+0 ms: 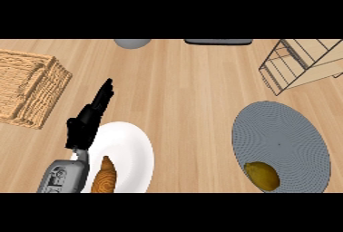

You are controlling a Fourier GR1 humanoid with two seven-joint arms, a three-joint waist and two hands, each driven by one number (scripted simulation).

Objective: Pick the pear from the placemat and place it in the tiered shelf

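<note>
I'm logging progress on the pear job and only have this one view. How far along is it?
Nothing shows as done: the pear lies on the grey placemat, near its lower edge, apart from the tiered shelf at the upper right. No hand is on it: the left hand hangs open over the white plate, and the right hand is out of view. Grasping, carrying and shelving remain.

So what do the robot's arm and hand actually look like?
Only one arm shows, at the view's left. The forearm is a rounded grey casing with darker panel markings. The left hand is all black, blocky at the palm with slim fingers. No cables show.
</note>
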